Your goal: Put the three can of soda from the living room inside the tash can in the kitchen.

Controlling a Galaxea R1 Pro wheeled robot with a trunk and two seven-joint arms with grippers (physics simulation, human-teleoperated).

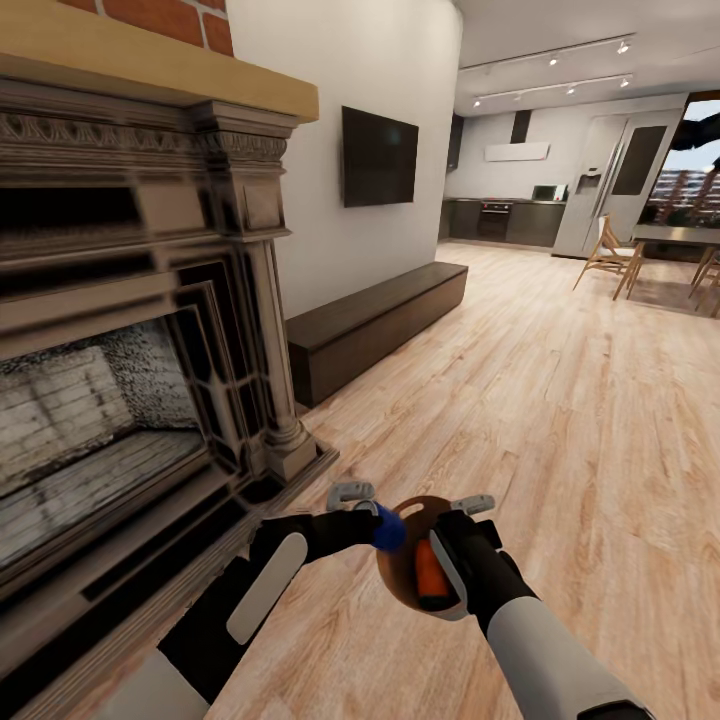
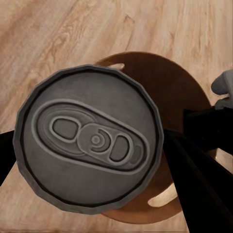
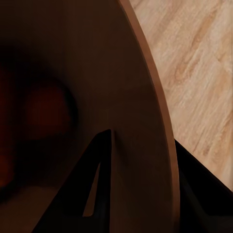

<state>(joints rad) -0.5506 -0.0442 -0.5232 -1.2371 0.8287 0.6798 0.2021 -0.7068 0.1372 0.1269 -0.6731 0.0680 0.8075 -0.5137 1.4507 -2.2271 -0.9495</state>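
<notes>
Left claw is clamped on the dark blue can, its fingers on either side of it, and holds it just over the near lip of the trash can; from the left wrist the can's grey top sits over the brown rim. An orange can lies inside already. Right claw pinches the bin's wall, one finger inside and one outside, carrying it above the wood floor. To drop well, I would centre the blue can over the dark opening before parting the fingers, keeping the bin level. Far ahead is the kitchen, past the low bench.
</notes>
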